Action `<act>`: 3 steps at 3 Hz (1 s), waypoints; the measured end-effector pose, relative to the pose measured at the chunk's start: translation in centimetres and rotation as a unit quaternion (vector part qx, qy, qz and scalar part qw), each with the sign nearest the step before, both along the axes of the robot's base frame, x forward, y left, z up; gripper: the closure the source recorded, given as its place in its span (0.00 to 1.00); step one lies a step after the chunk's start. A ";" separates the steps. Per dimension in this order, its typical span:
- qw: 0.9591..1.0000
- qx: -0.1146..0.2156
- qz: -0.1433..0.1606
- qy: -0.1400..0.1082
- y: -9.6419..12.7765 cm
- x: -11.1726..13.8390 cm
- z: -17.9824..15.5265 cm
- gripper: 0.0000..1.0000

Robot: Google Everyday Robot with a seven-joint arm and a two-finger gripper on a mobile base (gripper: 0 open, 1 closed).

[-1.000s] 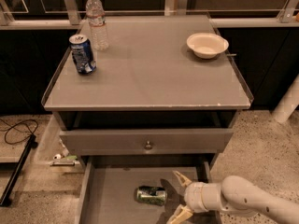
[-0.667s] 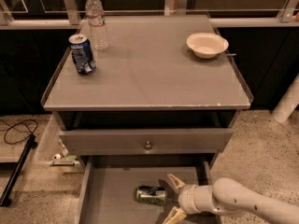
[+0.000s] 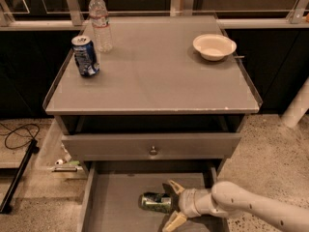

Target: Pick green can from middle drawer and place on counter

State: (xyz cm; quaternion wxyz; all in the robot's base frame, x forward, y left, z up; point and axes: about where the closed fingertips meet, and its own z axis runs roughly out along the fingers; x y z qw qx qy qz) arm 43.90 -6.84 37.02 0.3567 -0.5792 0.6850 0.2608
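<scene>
The green can lies on its side on the flat grey floor of the open middle drawer, near the bottom of the camera view. My gripper comes in from the lower right, its pale fingers spread open around the can's right end, one above and one below. The grey counter above fills the middle of the view.
On the counter stand a blue can and a clear water bottle at the back left, and a white bowl at the back right. A closed drawer front with a round knob sits above the open drawer. A black cable lies on the floor, left.
My gripper has moved left along the drawer toward the green can; its open fingers now straddle the can's right end. The can has not moved.
</scene>
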 end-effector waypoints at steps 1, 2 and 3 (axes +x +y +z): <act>0.999 0.026 0.004 0.018 0.9 0.8 -0.2 0.00; 0.999 0.026 0.004 0.018 0.9 0.9 -0.2 0.19; 0.999 0.026 0.004 0.018 0.9 0.9 -0.2 0.43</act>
